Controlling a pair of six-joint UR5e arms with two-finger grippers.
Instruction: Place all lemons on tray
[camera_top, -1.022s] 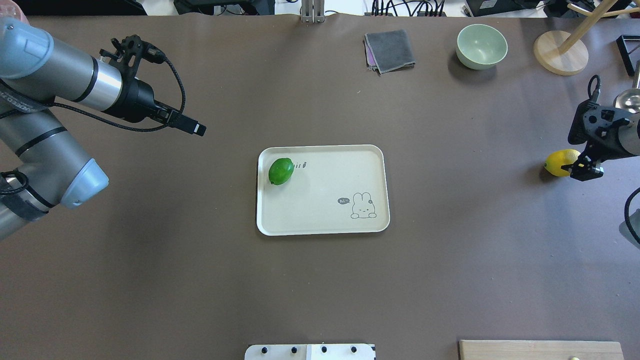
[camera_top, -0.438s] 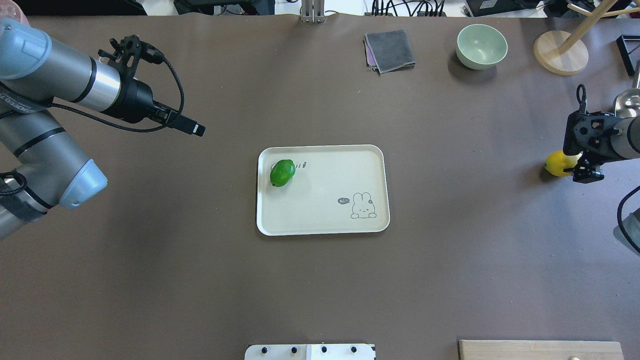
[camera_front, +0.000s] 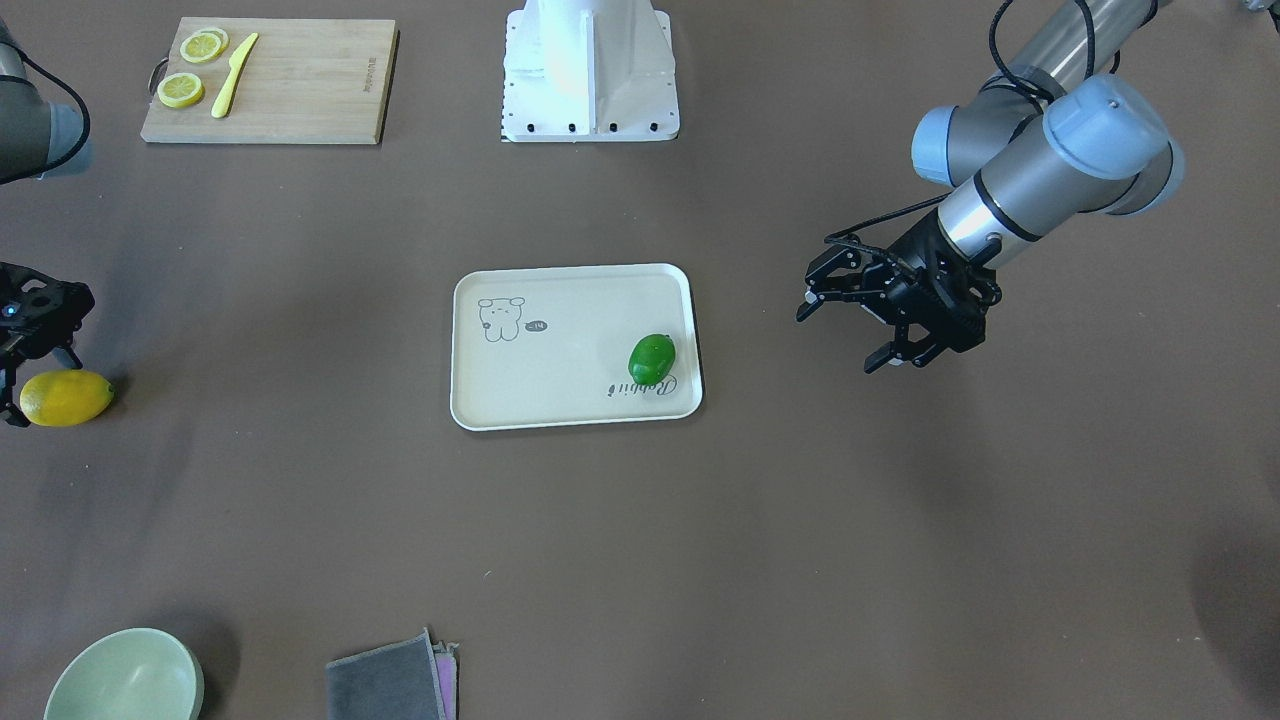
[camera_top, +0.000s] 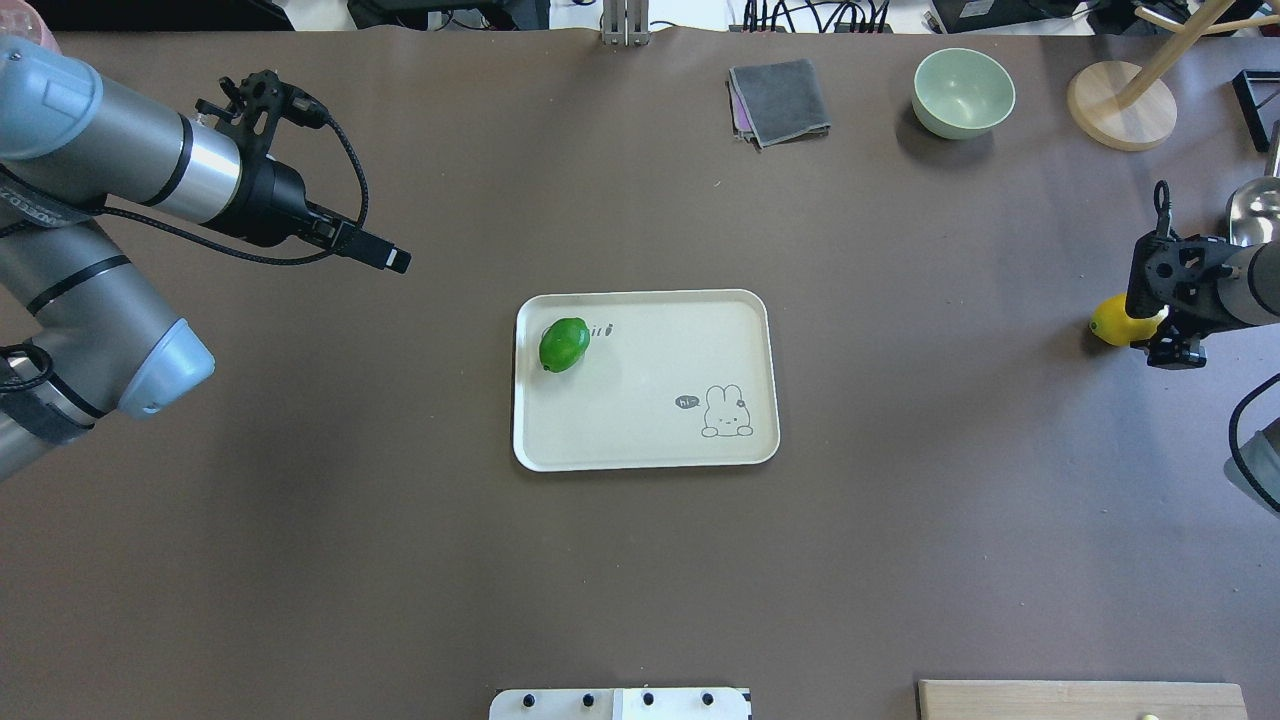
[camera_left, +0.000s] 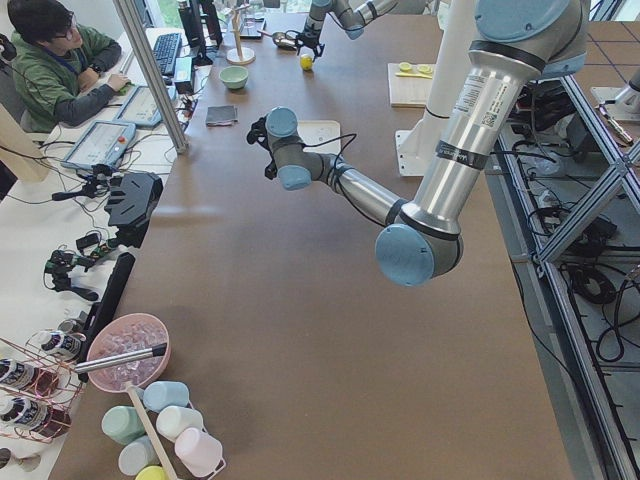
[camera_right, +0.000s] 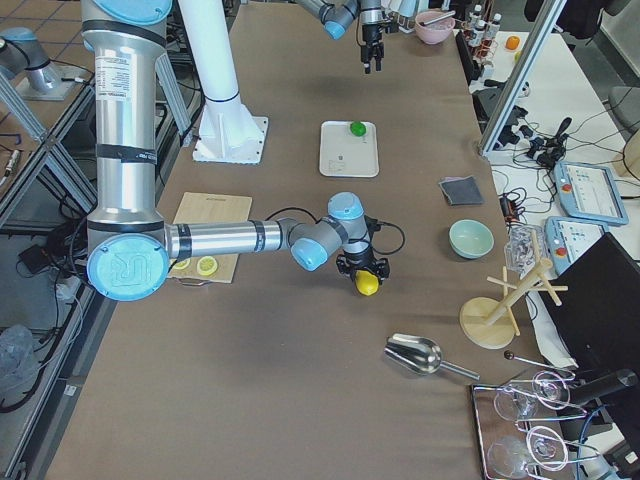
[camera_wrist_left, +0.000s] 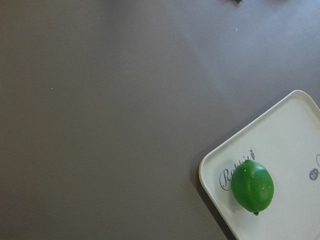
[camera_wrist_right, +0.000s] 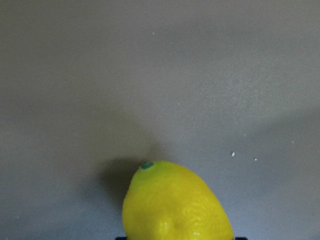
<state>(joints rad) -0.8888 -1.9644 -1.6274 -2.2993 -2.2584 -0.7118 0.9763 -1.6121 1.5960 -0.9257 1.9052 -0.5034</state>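
Found the right gripper (camera_front: 38, 388) low over the yellow lemon (camera_front: 70, 397), jaws apart and set astride the end of the fruit farthest from the tray (camera_top: 640, 458). Could not tell whether either finger touched the skin. Saw most of that lemon poking out from under the gripper on the tray side, lying on the table with the long axis roughly on the line from gripper to tray. Through the right wrist camera, made out the stem end pointing straight ahead, away from the palm. Judged a plain squeeze across the short width enough for a grip, though with some risk of the rounded skin slipping forward if caught too near the tip.

Found the left gripper (camera_front: 838, 340) spread open and holding nothing, raised off the table, apart from the tray and much farther from the yellow lemon than the right one. Judged the right arm the one for this pick.

Noted the green lemon (camera_top: 563, 344) already inside the tray, in the corner nearest the left gripper, touching the script lettering. Saw nothing else lying in the tray. Noted a pale green bowl (camera_top: 960, 126) farther out from the robot than the right gripper, with nothing showing in it.
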